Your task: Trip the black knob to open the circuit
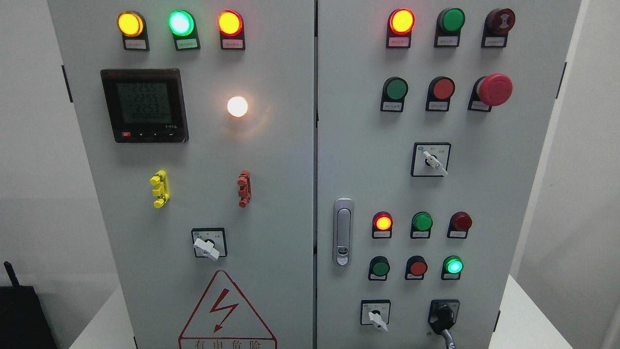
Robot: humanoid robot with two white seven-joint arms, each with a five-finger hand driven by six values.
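The grey cabinet (290,145) fills the view; neither hand shows, so I cannot tell their state. The black knob (443,315) sits at the right door's bottom right corner. Best approach: grip its lever squarely, then turn it firmly, avoiding the white selector (377,319) beside it

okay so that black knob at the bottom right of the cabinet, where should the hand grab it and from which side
Grip the black knob by its raised handle bar, pinching across the bar's two flat sides. The bar appears to run diagonally, its long end pointing down and right, so the fingers would sit best on either side of that end. Come straight at the door face; nothing crowds the knob, and the white switch sits apart on its left.
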